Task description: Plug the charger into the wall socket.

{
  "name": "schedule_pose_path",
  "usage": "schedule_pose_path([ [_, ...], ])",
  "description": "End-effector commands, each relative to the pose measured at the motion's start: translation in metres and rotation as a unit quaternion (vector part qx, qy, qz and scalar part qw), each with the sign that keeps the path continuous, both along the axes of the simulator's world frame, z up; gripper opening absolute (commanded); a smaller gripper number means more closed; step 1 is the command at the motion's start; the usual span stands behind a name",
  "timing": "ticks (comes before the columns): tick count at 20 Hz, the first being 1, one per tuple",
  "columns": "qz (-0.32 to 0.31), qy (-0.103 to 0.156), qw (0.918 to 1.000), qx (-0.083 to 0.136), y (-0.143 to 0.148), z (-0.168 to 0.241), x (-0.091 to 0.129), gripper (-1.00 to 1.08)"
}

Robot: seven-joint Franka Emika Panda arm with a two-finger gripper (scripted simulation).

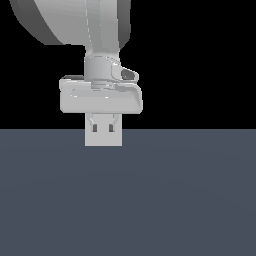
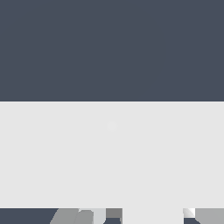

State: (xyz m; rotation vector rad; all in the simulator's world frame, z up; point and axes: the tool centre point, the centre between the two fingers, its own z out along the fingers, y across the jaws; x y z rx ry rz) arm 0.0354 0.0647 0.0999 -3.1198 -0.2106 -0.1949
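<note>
In the exterior view the wall socket point(image 1: 103, 136) is a flat white square plate with the gripper's two small dark fingertips in front of it. It stands upright on the dark floor, directly under the white gripper hand point(image 1: 101, 95). The gripper is in front of the plate, so the fingers show against it down to the tips. The charger is hard to make out against the plate in this view. In the wrist view a broad white surface point(image 2: 112, 153) fills the middle. Grey finger parts point(image 2: 72, 216) show at one edge, with a white piece point(image 2: 153, 215) between them. I cannot tell whether that piece is the charger.
A flat dark grey-blue floor point(image 1: 190, 200) spans the lower half of the exterior view, with black background above it. The arm's thick grey link point(image 1: 65, 20) hangs over the hand. Nothing else stands on the floor.
</note>
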Motion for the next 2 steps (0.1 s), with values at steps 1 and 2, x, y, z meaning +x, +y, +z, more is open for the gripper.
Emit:
schedule_pose_path([
  [1,0.000,0.000,1.0000,0.000,0.0003,0.0002,0.0025,-1.00],
  [2,0.000,0.000,1.0000,0.000,0.0003,0.0002,0.0027,-1.00],
])
